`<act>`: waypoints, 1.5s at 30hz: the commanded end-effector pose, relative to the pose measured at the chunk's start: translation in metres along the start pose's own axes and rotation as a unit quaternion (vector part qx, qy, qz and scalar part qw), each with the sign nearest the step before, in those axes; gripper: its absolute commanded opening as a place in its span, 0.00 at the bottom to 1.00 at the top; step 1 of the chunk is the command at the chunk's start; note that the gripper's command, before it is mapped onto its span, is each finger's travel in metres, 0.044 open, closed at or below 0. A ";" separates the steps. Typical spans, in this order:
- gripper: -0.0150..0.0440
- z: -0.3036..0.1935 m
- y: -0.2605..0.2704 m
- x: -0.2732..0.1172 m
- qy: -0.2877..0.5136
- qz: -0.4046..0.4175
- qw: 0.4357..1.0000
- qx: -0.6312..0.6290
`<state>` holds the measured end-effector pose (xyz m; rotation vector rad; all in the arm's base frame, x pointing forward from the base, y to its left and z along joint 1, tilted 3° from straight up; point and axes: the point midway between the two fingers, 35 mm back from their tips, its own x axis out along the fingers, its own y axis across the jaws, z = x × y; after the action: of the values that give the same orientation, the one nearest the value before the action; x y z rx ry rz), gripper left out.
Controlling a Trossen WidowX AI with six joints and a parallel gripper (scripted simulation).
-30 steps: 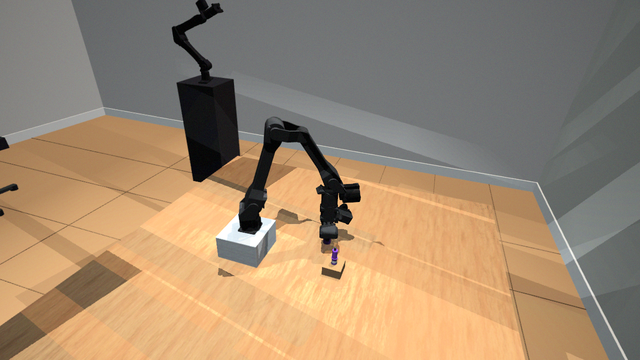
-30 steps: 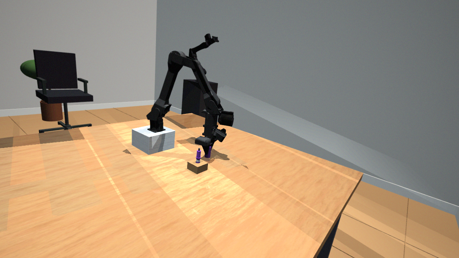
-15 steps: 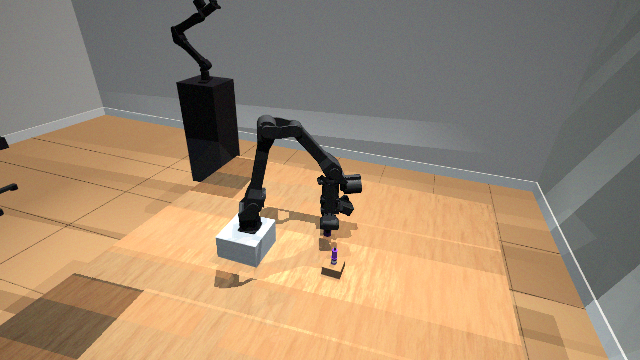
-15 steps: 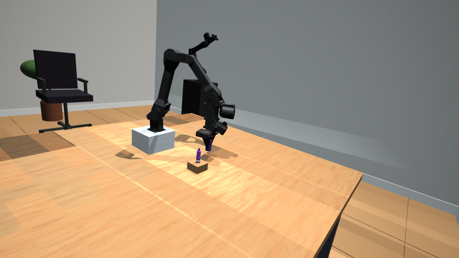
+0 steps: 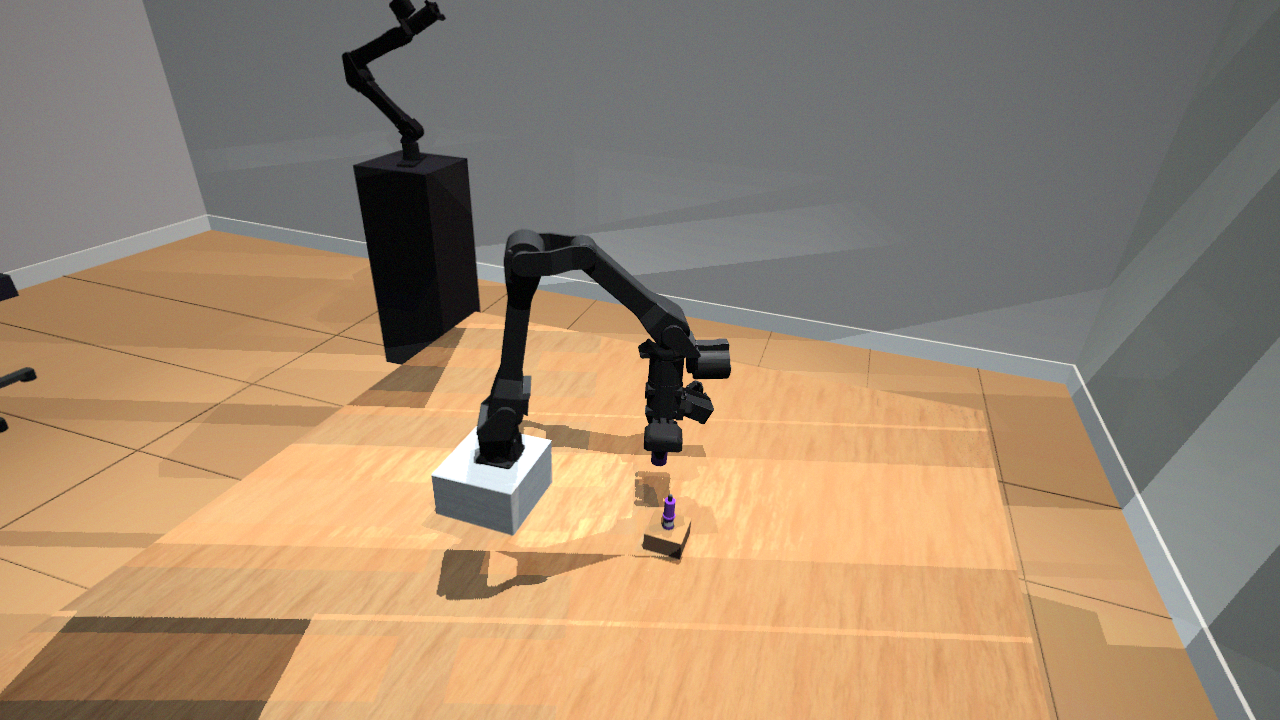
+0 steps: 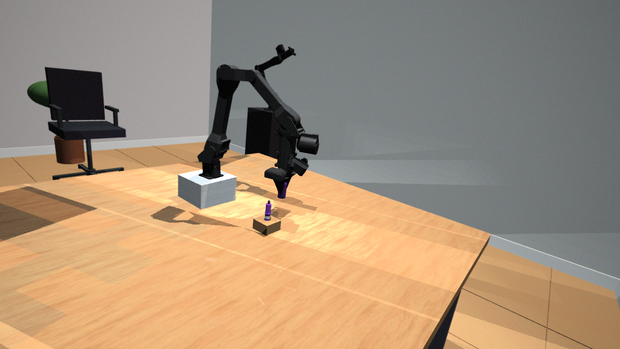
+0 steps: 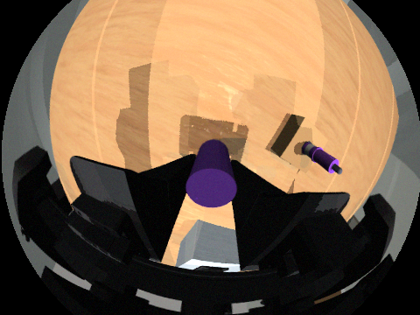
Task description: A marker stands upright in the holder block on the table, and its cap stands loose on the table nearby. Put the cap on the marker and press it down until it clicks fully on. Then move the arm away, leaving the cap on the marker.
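Gripping the cap [image 7: 212, 181] at frame center, the fingers should square it directly over the marker [image 7: 320, 156], right of center, before lowering.

Office-like lab room: plain grey walls [image 5: 805, 134] with white baseboard, tan tiled floor [image 5: 179, 340]. Large wooden table [image 6: 303, 277] carries robot arm [image 5: 572, 268] on white base block [image 5: 492, 488]. Black office chair [image 6: 80, 117] and potted plant [image 6: 38, 93] behind it. Second arm on black pedestal [image 5: 416, 250].
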<state>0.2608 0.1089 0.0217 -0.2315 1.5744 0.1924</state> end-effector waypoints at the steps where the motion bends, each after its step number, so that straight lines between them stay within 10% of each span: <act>1: 0.25 0.005 -0.010 -0.006 -0.003 0.001 1.000 0.001; 45: 0.25 0.015 -0.131 -0.049 -0.004 -0.006 1.000 0.001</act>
<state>0.3120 -0.0106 0.0775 -0.2350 1.5565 0.1816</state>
